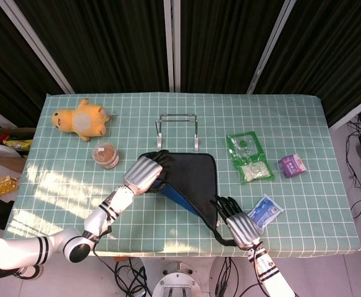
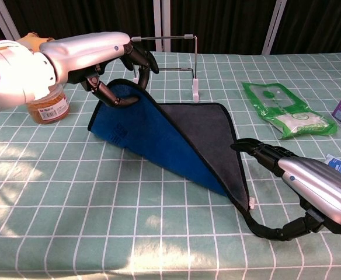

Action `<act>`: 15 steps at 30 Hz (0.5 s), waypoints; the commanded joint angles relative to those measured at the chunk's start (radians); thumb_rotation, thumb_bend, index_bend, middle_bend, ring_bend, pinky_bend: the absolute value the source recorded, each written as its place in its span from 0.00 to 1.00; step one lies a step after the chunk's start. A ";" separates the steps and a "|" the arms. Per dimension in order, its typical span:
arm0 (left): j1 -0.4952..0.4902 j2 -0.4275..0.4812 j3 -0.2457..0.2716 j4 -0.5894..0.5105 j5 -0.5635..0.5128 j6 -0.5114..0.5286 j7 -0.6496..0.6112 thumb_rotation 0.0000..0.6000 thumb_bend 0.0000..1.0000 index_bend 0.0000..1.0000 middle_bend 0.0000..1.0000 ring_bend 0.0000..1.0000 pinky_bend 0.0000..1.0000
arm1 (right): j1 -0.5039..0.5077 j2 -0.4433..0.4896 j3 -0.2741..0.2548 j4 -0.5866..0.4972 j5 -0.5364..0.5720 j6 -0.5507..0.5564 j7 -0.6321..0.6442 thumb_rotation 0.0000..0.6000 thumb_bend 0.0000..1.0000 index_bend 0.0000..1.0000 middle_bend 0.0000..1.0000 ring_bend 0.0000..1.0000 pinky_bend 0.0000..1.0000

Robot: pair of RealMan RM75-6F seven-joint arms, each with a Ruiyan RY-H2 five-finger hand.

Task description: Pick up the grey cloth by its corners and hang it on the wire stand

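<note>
Pinching grey cloth [image 2: 208, 125] corners: left hand [image 2: 94, 55] lifts one at upper left; right hand [image 2: 310, 189] grips another, lower right.

Lighting: bright daylight from the left; sunlit patches on the checked tablecloth [image 1: 50, 185]. Shadows soft. Backdrop dark. Focus sharp in both views; chest view slightly bowed at edges.

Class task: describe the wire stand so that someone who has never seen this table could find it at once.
Start at the far middle of the green checked table. Just behind the grey cloth stands the wire stand. It is the only bare metal frame there, with two white feet.
</note>
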 commanded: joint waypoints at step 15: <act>-0.022 0.003 0.005 0.001 -0.037 0.009 -0.008 1.00 0.43 0.82 0.22 0.11 0.24 | -0.005 -0.080 0.023 0.059 0.032 0.026 0.049 1.00 0.07 0.00 0.00 0.00 0.00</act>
